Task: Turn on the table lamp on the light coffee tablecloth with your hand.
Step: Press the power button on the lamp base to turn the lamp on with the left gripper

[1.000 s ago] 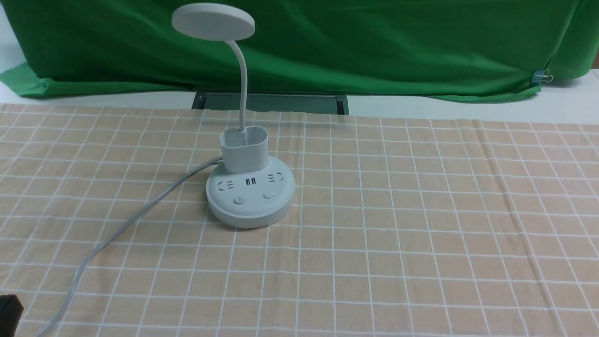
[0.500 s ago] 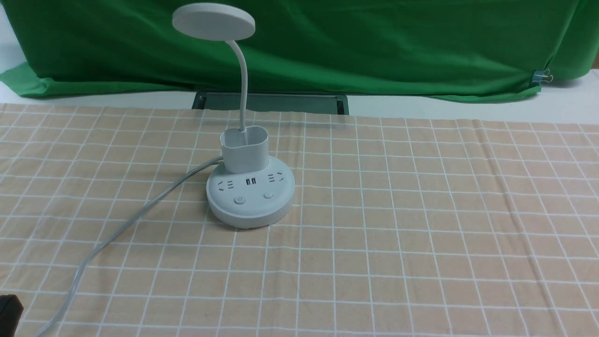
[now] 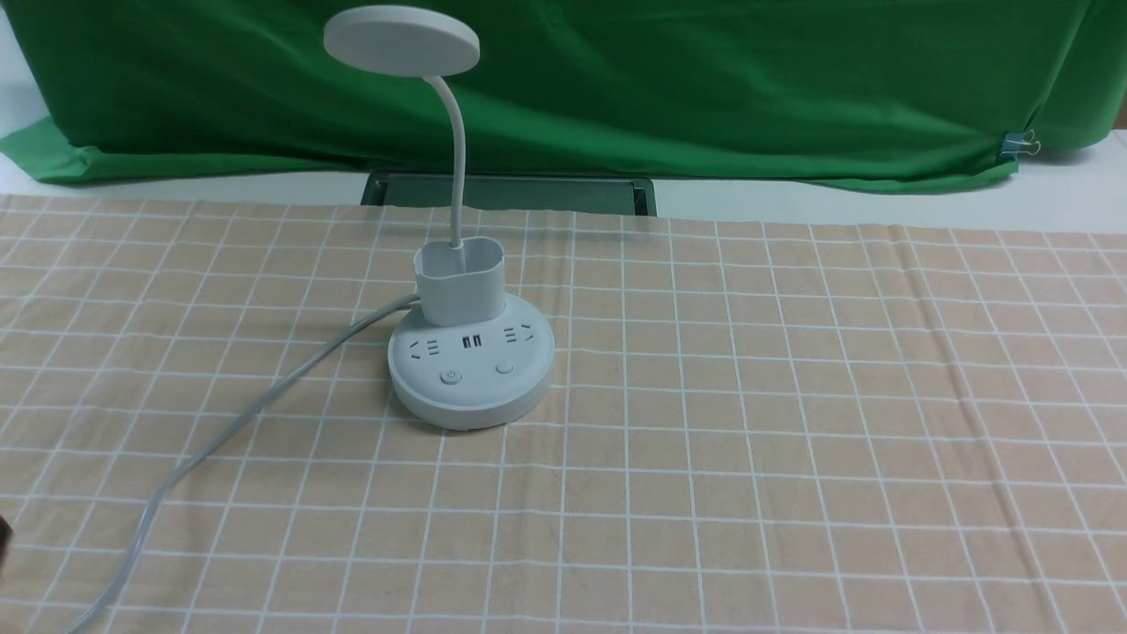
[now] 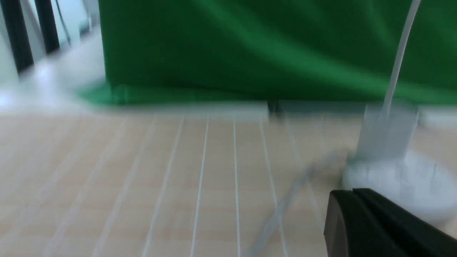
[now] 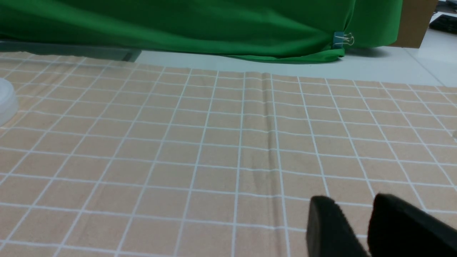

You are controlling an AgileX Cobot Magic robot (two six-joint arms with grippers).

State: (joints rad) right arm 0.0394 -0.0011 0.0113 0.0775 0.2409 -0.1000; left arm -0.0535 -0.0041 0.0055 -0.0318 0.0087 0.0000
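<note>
The white table lamp stands on the light coffee tablecloth, left of centre, unlit. Its disc head is up on the thin neck. Two buttons sit on the front of the base. Its pale cord trails to the near left. My left gripper is shut and empty, near the lamp base in the blurred left wrist view; only a black sliver shows in the front view. My right gripper is slightly open and empty, low over the cloth, far right of the lamp's edge.
A plain green cloth hangs across the back, held by a binder clip. A dark flat slab lies behind the lamp at the tablecloth's far edge. A crease runs through the cloth ahead of my right gripper.
The black piece of my left gripper at the front view's lower left edge has shifted up and mostly out of frame. The lamp and cord have not moved.
</note>
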